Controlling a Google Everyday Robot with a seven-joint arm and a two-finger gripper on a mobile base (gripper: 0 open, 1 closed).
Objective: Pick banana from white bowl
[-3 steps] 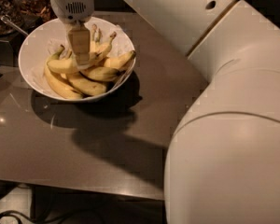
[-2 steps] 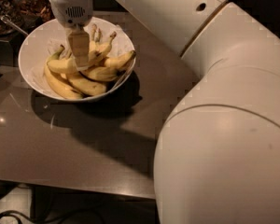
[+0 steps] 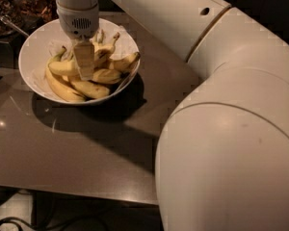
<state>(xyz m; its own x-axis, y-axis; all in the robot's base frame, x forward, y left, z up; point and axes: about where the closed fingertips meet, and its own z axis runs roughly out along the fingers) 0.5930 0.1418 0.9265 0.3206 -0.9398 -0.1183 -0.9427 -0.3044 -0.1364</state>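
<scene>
End effector (image 3: 85,64) low among fruit in white bowl (image 3: 31,47), upper left of frame; whether open or closed: cannot tell. Long curved banana (image 3: 58,85) lies along bowl's lower-left side. Advice: close on that fruit alone, lift straight and slowly, keep bowl steady on tabletop (image 3: 62,148).

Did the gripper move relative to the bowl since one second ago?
Yes. The gripper has come slightly down, deeper among the bananas, while the bowl kept its place.
</scene>
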